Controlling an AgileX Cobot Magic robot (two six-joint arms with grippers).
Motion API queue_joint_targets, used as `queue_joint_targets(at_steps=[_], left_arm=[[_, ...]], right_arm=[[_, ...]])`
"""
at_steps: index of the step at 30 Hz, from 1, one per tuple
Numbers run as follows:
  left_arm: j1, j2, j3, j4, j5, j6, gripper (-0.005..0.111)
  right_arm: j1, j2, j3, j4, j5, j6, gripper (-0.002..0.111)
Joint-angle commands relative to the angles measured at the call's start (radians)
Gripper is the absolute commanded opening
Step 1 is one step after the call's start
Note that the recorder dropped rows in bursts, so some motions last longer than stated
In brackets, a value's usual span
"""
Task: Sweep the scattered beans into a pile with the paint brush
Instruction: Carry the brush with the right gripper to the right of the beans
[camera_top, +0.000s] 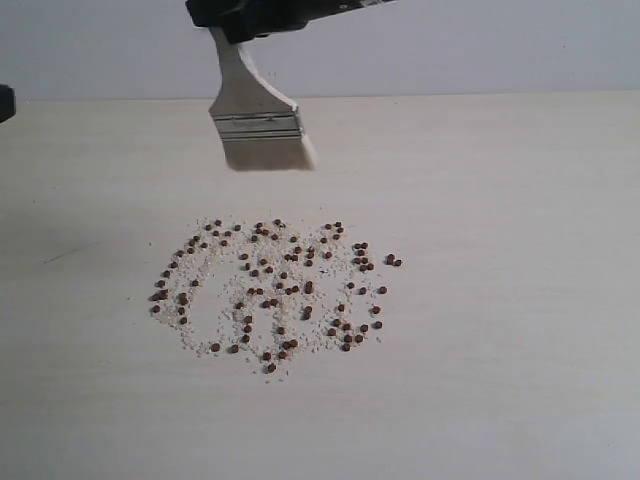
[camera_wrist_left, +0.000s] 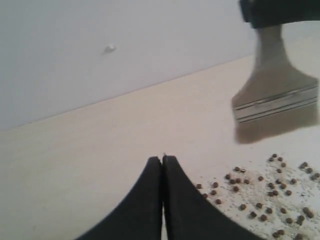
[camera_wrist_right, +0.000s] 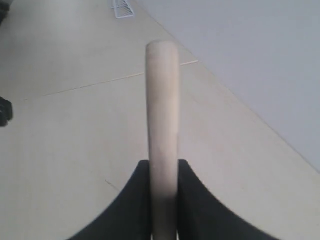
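The beans (camera_top: 270, 295) are spread in a loose, wide patch on the bench (camera_top: 530, 330), mixed with pale crumbs, and no pile is formed yet. The paint brush (camera_top: 258, 120) is held upright, bristles down, near the patch's edge but apart from it; whether the bristles touch the bench cannot be told. Its wooden handle is clamped in the right pincer (camera_wrist_right: 164, 167). The left pincer (camera_wrist_left: 163, 161) is clenched on nothing, held high, well off to the left of the patch. The grasp is judged done, and all of the sweeping is judged left to do.
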Motion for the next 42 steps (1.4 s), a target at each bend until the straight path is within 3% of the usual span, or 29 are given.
queue_joint_targets(at_steps=[1,4,9,13,16,17,20,22,27,30,33,37,42], left_arm=[[0.001,-0.187,0.098,-0.015,-0.163,-0.085,0.000],[0.001,-0.392,0.179,-0.015,-0.292,-0.171,0.000],[0.001,-0.800,0.363,-0.015,-0.333,-0.220,0.000],[0.001,-1.038,0.469,-0.015,-0.430,-0.249,0.000],[0.001,-1.053,0.514,-0.015,-0.416,-0.254,0.000],[0.001,-1.053,0.526,-0.015,-0.414,-0.267,0.000],[0.001,-1.052,0.538,-0.015,-0.417,-0.303,0.000],[0.001,-1.053,0.538,-0.015,-0.430,-0.295,0.000],[0.001,-1.053,0.538,-0.015,-0.430,-0.295,0.000],[0.001,-1.053,0.538,-0.015,-0.430,-0.295,0.000],[0.001,-1.053,0.538,-0.015,-0.430,-0.295,0.000],[0.001,-1.053,0.538,-0.015,-0.430,-0.295,0.000],[0.001,-1.053,0.538,-0.015,-0.430,-0.295,0.000]], right_arm=[[-0.010,-0.118,0.125,0.009,0.146,0.005,0.000],[-0.010,-0.237,0.232,0.009,0.305,0.001,0.000],[-0.010,-0.403,0.397,0.009,0.612,-0.065,0.000],[-0.010,-0.451,0.443,0.009,0.640,-0.063,0.000],[0.007,-0.457,0.451,0.073,0.522,-0.054,0.000],[0.020,-0.473,0.466,0.075,0.601,-0.059,0.000],[0.113,-0.548,0.588,0.009,1.059,-0.072,0.000],[0.157,-0.590,0.658,0.009,1.218,-0.040,0.000],[0.242,-0.691,0.785,0.009,1.343,-0.041,0.000],[0.285,-0.732,0.857,0.009,1.429,0.061,0.000],[0.363,-0.796,0.965,0.009,1.630,0.193,0.000],[0.490,-0.875,1.089,0.009,1.809,0.198,0.000],[0.547,-0.892,1.117,0.009,1.633,0.354,0.000]])
